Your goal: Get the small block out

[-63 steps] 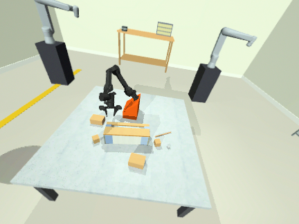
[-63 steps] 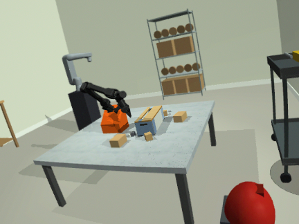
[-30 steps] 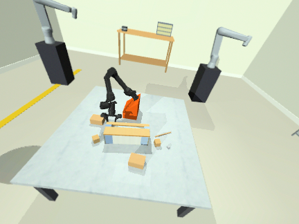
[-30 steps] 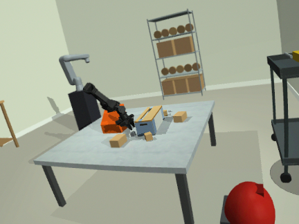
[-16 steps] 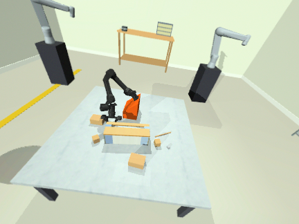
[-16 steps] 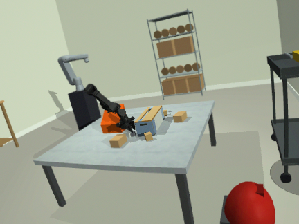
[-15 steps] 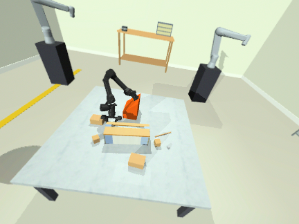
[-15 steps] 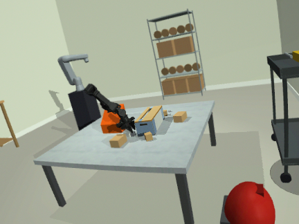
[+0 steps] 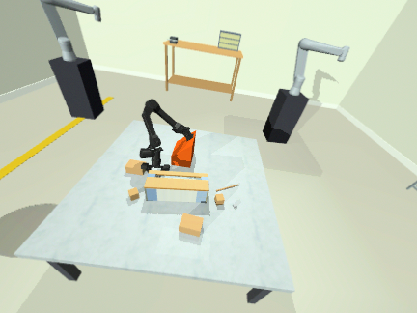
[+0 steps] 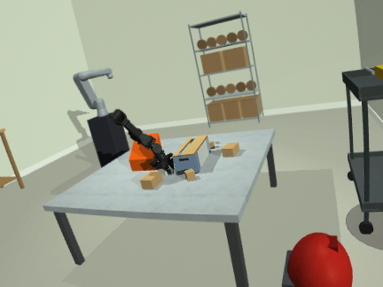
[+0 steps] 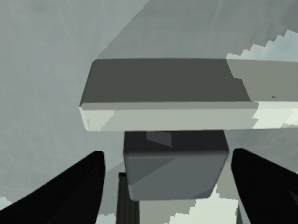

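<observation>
A dark grey block (image 11: pixel 175 172) shows in the wrist view between the two fingertips, with a gap on each side. Its far side is next to a pale bar (image 11: pixel 165 117). A pale strip lies on its near side. My gripper (image 11: pixel 169 159) (image 9: pixel 155 168) (image 10: pixel 168 168) is open, low behind the box's end. The box (image 9: pixel 177 184) (image 10: pixel 186 164) has a wooden top, blue end walls and a clear front, and stands upright. The top and exterior views are too small to show the block clearly.
An orange object (image 9: pixel 183 152) (image 10: pixel 144 155) stands behind the box beside the arm. Wooden blocks (image 9: pixel 135 167) (image 10: pixel 152 181) (image 9: pixel 133 194) (image 10: pixel 190 174) (image 9: pixel 191 225) (image 10: pixel 230 150) (image 9: pixel 219 199) lie around the box. A thin stick (image 9: pixel 227 187) lies at its right.
</observation>
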Controlling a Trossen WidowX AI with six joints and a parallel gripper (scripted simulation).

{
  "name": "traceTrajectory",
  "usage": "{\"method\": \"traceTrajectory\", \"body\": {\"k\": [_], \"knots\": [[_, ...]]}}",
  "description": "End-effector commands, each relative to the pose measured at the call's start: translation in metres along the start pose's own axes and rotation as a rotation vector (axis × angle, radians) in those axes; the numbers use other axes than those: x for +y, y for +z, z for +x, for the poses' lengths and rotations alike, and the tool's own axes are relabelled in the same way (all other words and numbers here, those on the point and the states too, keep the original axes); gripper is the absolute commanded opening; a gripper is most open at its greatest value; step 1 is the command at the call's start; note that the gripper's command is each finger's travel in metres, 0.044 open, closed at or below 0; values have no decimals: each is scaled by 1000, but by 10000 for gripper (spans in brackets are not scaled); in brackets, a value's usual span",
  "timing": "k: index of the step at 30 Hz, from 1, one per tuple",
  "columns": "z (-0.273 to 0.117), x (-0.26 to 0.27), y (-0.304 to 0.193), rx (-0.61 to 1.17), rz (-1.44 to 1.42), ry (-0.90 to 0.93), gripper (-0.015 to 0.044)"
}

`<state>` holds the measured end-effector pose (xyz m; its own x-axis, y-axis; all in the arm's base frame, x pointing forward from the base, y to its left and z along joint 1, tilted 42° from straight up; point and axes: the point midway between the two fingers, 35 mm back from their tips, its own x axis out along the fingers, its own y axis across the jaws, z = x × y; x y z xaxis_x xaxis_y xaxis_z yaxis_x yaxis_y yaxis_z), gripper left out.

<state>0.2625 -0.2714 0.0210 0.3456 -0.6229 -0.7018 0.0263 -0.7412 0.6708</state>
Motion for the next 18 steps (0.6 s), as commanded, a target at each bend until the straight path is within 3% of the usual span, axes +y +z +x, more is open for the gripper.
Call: {"method": "traceTrajectory", "body": {"k": [1, 9, 12, 14, 18], "knots": [[5, 0, 3, 3, -1, -2, 285], [5, 0, 3, 3, -1, -2, 75], [5, 0, 3, 3, -1, -2, 55], [2, 0, 1, 2, -1, -2, 2], [-13, 1, -7, 2, 1, -3, 0]]}}
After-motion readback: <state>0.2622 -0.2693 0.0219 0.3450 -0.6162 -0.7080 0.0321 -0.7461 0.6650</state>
